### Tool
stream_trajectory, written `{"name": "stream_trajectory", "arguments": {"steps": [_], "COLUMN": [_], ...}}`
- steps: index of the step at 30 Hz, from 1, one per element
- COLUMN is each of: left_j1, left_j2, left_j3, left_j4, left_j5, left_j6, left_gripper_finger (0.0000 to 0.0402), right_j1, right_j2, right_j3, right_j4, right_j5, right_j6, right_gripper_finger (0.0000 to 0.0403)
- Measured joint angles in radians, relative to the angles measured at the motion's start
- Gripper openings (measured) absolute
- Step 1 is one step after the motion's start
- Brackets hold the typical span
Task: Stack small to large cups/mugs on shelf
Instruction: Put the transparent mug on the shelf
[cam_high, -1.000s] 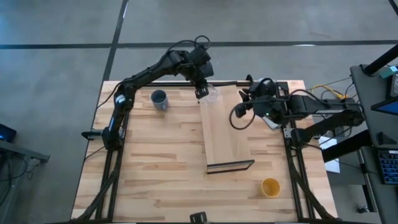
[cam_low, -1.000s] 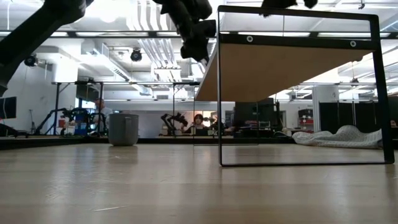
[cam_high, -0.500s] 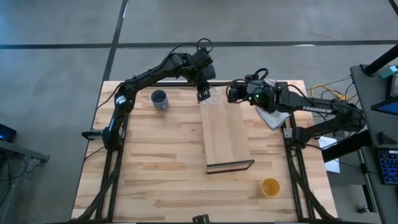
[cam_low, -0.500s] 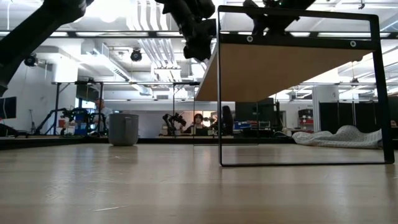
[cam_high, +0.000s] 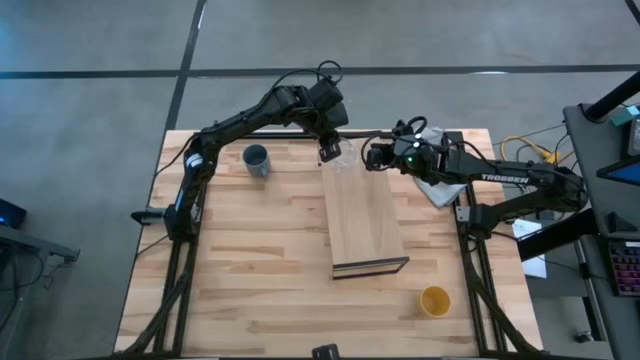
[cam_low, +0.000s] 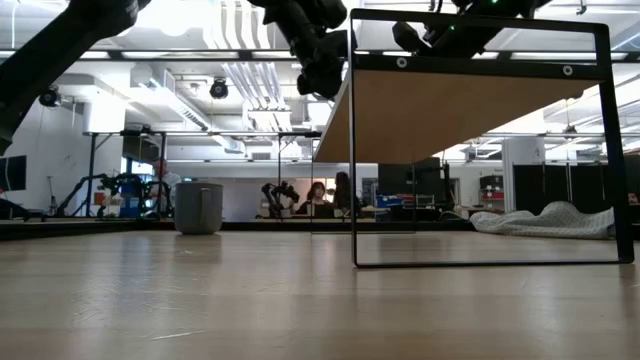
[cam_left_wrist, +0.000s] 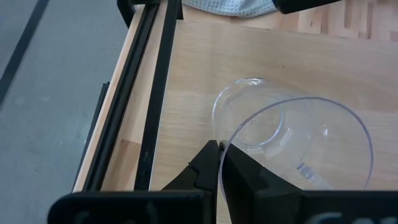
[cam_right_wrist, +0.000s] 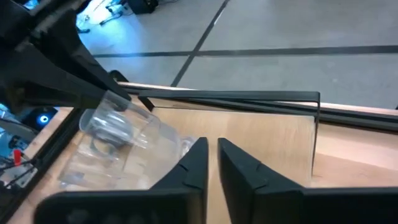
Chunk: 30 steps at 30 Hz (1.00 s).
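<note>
My left gripper (cam_high: 329, 153) is shut on a small clear glass cup (cam_high: 344, 155) over the far end of the light-wood shelf (cam_high: 365, 220). The cup is tilted, mouth up toward the gripper, as the right wrist view (cam_right_wrist: 124, 134) shows. My right gripper (cam_high: 368, 153) hovers over the shelf's far end, just right of the cup. Its fingers stand a narrow gap apart and hold nothing. A blue-grey mug (cam_high: 256, 159) stands on the tabletop at the far left. A yellow-orange cup (cam_high: 434, 300) stands upright near the table's front right. My left gripper pinches the glass cup's rim wall (cam_left_wrist: 219, 144), one finger inside the mouth and one outside. The fingers come slanting down from the far left. The cup hangs tilted, base (cam_left_wrist: 261, 121) lowest, close over the shelf; I cannot tell whether the base touches it.
A white cloth (cam_high: 437, 188) lies at the table's far right edge, under the right arm. The shelf's dark frame (cam_low: 480, 140) stands up from the table. The tabletop left of the shelf and along the near edge holds nothing but the two cups.
My right gripper has moved toward the table's far edge and left, from beside the shelf's right edge to just right of the glass cup. My left gripper has kept hold of the cup nearly in place.
</note>
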Motion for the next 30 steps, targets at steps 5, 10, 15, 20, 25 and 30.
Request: {"name": "stream_trajectory", "arguments": {"steps": [5,10,15,20,25,30], "left_j1": [0.000,-0.006,-0.007,-0.008,-0.007,-0.007], "left_j2": [0.000,0.000,0.000,0.000,-0.001,-0.001], "left_j3": [0.000,-0.004,-0.005,-0.018,-0.020,-0.022], "left_j4": [0.004,0.024,0.031,0.021,0.040,0.045], "left_j5": [0.001,0.002,0.000,-0.004,-0.002,-0.002], "left_j6": [-0.003,-0.025,-0.021,-0.045,-0.050,-0.050], "left_gripper_finger": [0.0000,0.0000,0.0000,0.0000,0.0000,0.0000], "right_j1": [-0.008,-0.021,-0.024,-0.044,-0.045,-0.046], "right_j2": [0.000,0.050,0.128,0.143,0.143,0.144], "right_j3": [-0.005,-0.006,-0.006,0.002,0.008,0.008], "right_j4": [0.069,0.094,0.151,0.150,0.142,0.137], "right_j5": [-0.063,-0.102,-0.103,-0.080,-0.077,-0.080], "right_j6": [-0.013,0.001,0.008,0.008,0.008,0.014], "right_gripper_finger": [0.0009,0.0009,0.0009,0.0009,0.0009,0.0009]}}
